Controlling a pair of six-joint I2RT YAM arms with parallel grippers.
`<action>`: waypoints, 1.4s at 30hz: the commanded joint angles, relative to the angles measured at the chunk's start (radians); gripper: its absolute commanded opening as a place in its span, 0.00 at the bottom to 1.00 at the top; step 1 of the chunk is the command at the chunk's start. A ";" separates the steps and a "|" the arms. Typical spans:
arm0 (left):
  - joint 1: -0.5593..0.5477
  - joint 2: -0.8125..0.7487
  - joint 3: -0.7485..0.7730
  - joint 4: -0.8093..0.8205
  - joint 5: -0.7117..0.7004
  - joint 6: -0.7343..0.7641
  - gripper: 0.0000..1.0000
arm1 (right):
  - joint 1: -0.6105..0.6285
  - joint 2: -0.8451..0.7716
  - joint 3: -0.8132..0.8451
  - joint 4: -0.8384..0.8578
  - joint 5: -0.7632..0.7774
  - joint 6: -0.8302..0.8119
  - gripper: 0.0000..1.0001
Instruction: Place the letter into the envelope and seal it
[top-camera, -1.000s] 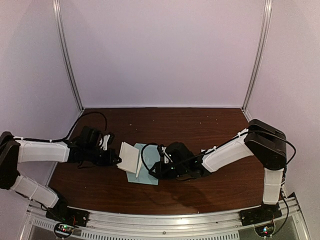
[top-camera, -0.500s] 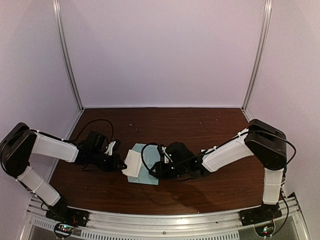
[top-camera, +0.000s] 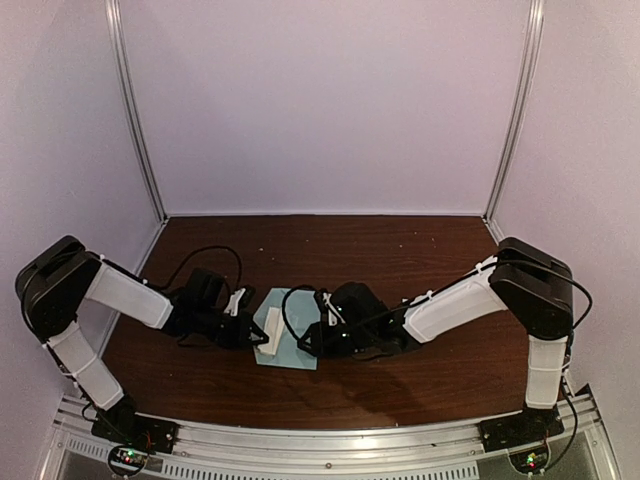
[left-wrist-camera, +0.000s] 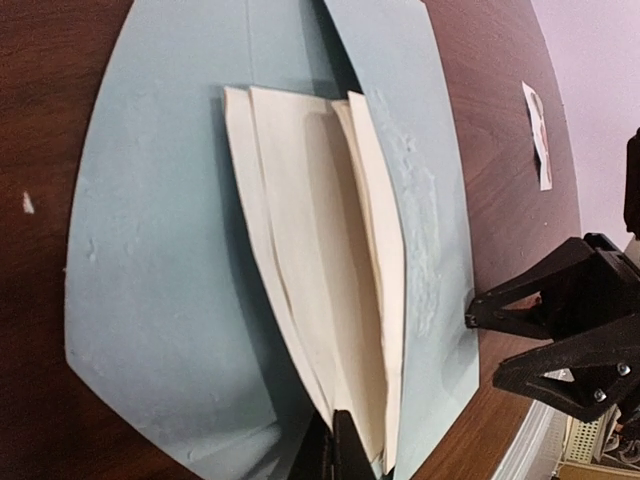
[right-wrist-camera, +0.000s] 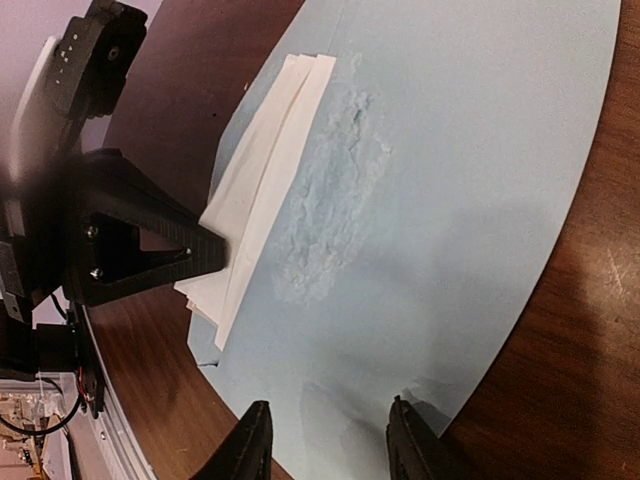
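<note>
Left gripper (top-camera: 257, 334) clamped tight on the folded letter (left-wrist-camera: 320, 290). The letter is fanned on the envelope (left-wrist-camera: 150, 260), centre of the top view; can't tell if it's tucked under a layer. Right gripper (right-wrist-camera: 328, 415) jaws are partway apart, tips at the envelope's right edge, nothing pinched. Grippers face each other closely. Table (top-camera: 400, 250) is bare wood toward upper frame.
</note>
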 joint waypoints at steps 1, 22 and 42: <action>-0.029 0.037 0.043 0.078 0.022 -0.017 0.00 | -0.004 0.037 0.016 -0.060 -0.001 0.010 0.40; -0.030 -0.091 0.152 -0.208 -0.164 0.139 0.37 | -0.070 -0.192 -0.033 -0.207 0.108 -0.056 0.58; 0.006 0.090 0.240 -0.159 -0.107 0.157 0.18 | -0.124 -0.037 0.017 -0.136 0.014 -0.052 0.51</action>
